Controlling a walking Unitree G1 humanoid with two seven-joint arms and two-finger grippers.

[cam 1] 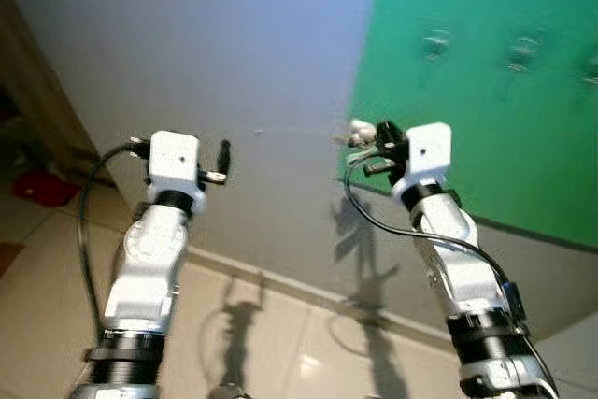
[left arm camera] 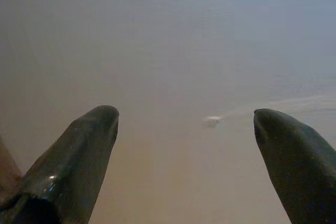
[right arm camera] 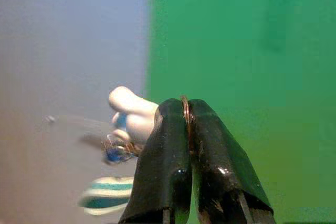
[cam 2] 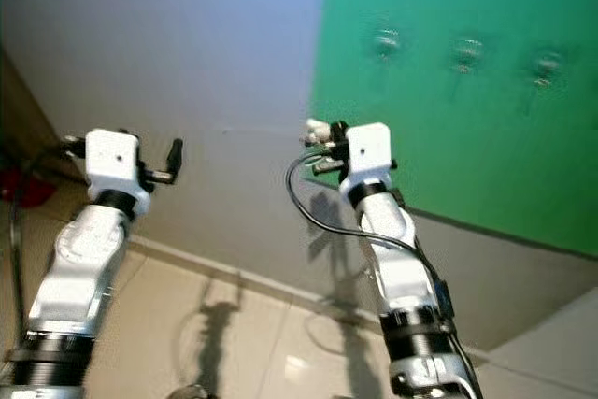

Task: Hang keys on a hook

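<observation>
Ahead of the right claw [right arm camera: 188, 129] | pinched on the thin metal key ring [right arm camera: 185, 109], white and striped fobs dangling, kept free for threading | clear wall hooks [cam 1: 435, 45] above on green panel [cam 1: 523, 119] | left claw [left arm camera: 184, 129] wide, spare

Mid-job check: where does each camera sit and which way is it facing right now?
Left and right eye views: head camera, facing the grey wall and green panel with hooks; both arms show.
Left wrist view: along the open left gripper at bare wall.
Right wrist view: along the right gripper, shut on the keys, toward the panel edge, shared with the eye views.
</observation>
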